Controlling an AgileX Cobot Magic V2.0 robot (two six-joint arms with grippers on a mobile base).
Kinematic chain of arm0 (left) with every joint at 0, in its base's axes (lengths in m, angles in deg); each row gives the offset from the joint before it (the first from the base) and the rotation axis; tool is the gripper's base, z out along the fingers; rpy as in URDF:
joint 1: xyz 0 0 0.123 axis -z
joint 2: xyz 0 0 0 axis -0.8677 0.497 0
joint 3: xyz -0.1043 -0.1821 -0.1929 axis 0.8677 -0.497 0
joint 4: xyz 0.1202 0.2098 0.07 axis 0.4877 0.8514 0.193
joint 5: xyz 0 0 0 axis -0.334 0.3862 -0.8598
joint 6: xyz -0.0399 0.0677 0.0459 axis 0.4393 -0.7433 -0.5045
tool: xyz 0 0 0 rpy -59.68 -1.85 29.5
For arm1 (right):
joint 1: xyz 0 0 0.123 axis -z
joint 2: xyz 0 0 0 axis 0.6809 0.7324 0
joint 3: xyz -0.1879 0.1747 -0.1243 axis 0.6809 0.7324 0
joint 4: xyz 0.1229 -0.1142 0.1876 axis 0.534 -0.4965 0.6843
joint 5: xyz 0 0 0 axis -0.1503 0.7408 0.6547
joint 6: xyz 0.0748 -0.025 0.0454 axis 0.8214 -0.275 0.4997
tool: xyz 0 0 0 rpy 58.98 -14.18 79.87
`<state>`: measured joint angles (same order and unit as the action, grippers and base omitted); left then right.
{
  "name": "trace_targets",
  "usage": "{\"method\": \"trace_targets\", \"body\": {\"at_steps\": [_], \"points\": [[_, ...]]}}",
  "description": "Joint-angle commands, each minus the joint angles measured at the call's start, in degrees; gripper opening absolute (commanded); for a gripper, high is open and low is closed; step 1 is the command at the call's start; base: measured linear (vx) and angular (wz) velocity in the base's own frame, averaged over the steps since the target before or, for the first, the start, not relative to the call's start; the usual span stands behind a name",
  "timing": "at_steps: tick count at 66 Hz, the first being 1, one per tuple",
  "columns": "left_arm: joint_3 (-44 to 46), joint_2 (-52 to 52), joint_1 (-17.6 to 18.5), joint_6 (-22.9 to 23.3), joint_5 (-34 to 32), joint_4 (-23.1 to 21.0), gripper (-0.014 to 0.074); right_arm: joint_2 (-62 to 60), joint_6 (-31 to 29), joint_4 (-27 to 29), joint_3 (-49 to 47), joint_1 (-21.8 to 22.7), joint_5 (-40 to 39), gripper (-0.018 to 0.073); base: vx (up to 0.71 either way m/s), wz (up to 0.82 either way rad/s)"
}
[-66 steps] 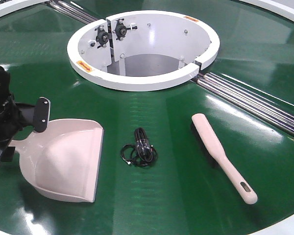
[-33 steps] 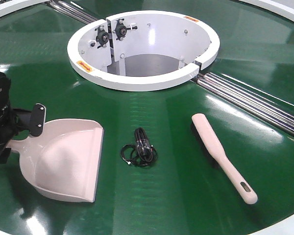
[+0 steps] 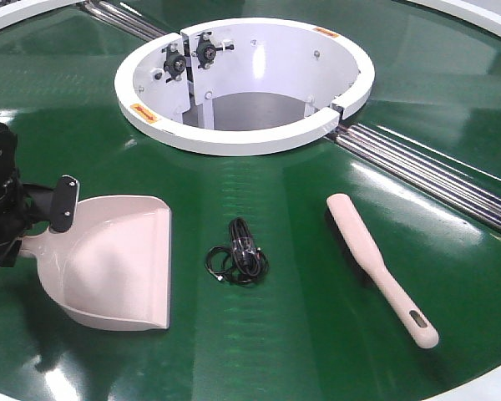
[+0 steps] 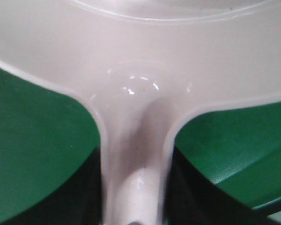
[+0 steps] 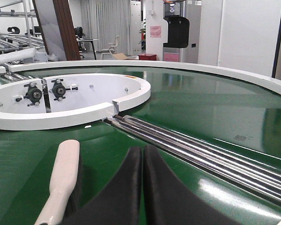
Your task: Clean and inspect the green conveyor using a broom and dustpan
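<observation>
You are viewing the green conveyor [image 3: 259, 351], which is filling the front view, with its glossy belt carrying every other item. The white ring hub [image 3: 234, 138] is sitting at top centre, and the silver rails [image 3: 426, 171] are running from it toward the right edge. The dustpan [image 3: 117, 259] is lying flat on the belt at the left, mouth facing right. Your left gripper [image 3: 40, 227] is clamping its handle, which in the left wrist view is passing between dark fingers on both sides. The broom [image 3: 376, 267] is lying on the belt at the right, bristles down, untouched. Your right gripper [image 5: 143, 187] is pointing across the belt with the broom just to its left, its fingers pressed together on nothing. A coiled black cable [image 3: 238, 255] is lying between dustpan and broom, apart from both
</observation>
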<state>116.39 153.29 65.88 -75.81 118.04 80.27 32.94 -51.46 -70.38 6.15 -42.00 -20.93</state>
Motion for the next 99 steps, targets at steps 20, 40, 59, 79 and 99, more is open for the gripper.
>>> {"method": "trace_targets", "body": {"at_steps": [20,40,59,79,99], "points": [[1.7,-5.0,3.8,-0.8,0.1,2.1,-0.0008,-0.6,-0.3,-0.6,0.2,0.1,-3.9,-0.0008,0.00,0.00],[1.7,-5.0,5.9,-0.8,0.8,1.1,-0.0008,-0.6,-0.3,-0.6,0.2,0.1,-3.9,-0.0008,0.00,0.00],[1.7,-3.0,6.0,-0.6,3.1,0.5,-0.0007,-0.6,-0.3,-0.6,0.2,0.1,-3.9,-0.0008,0.00,0.00],[1.7,-2.6,6.0,-0.6,2.9,0.6,-0.0007,-0.6,-0.3,-0.6,0.2,0.1,-3.9,-0.0008,0.00,0.00],[1.7,-2.8,6.0,-0.6,5.1,0.6,-0.0006,-0.6,-0.3,-0.6,0.2,0.1,-3.9,-0.0008,0.00,0.00]]}}
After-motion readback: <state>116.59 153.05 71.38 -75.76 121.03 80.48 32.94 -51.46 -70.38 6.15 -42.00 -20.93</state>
